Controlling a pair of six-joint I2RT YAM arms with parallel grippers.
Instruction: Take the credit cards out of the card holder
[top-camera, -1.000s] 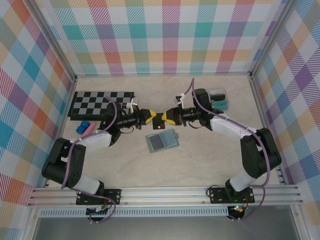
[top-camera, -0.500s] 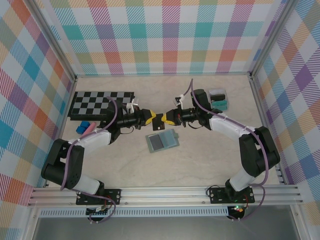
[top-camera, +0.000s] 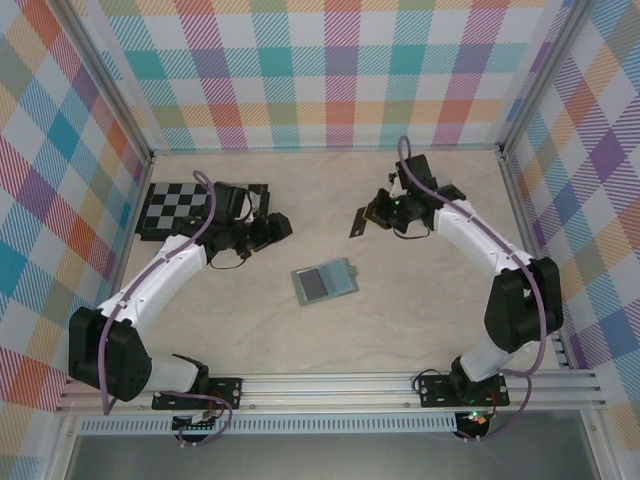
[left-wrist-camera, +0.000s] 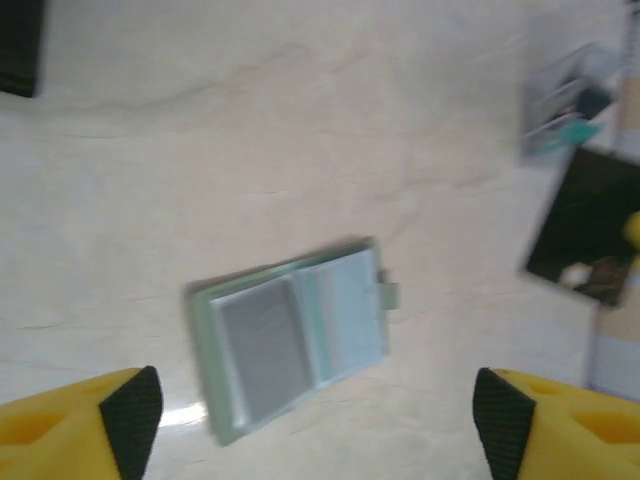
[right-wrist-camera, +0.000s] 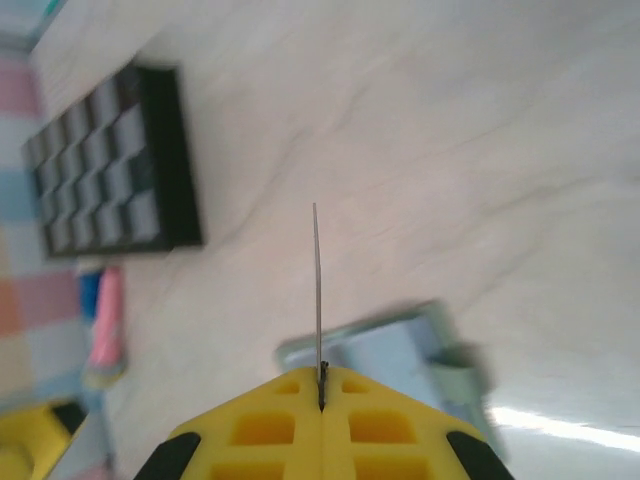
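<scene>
Nearest the bases: small flat sage-green bifold card holder (top-camera: 325, 281), lying open and flat on the pale marbled table (top-camera: 400, 320), inner pockets up. Its long axis runs left-right, slightly tilted, tab clasp on the right end. A grey rectangle sits in its left half, maybe another card, can't tell.

Further back, the left gripper (top-camera: 278, 226) is empty with its jaws wide apart. The right gripper (top-camera: 368, 216) is clamped on a thin dark flat card (top-camera: 357, 222), lifted off the table. The holder lies between the two and toward the bases from both, about equally near each. The left one is free, so my guess is the next reach falls to it: down and inward.

Left wrist view: holder (left-wrist-camera: 290, 335) sits just ahead of the spread yellow fingers (left-wrist-camera: 130, 420), card face-on at the right (left-wrist-camera: 585, 230), blurry clear box with teal contents (left-wrist-camera: 560, 100) beyond. Right wrist view: card edge-on, a thin line (right-wrist-camera: 317, 290) rising from the closed tips (right-wrist-camera: 322, 385), holder (right-wrist-camera: 400, 350) below it.

Farthest: black-and-white chessboard (top-camera: 205, 208) at far left, with a pink block (right-wrist-camera: 105, 330) and a blue block (right-wrist-camera: 88, 285) beside it.
</scene>
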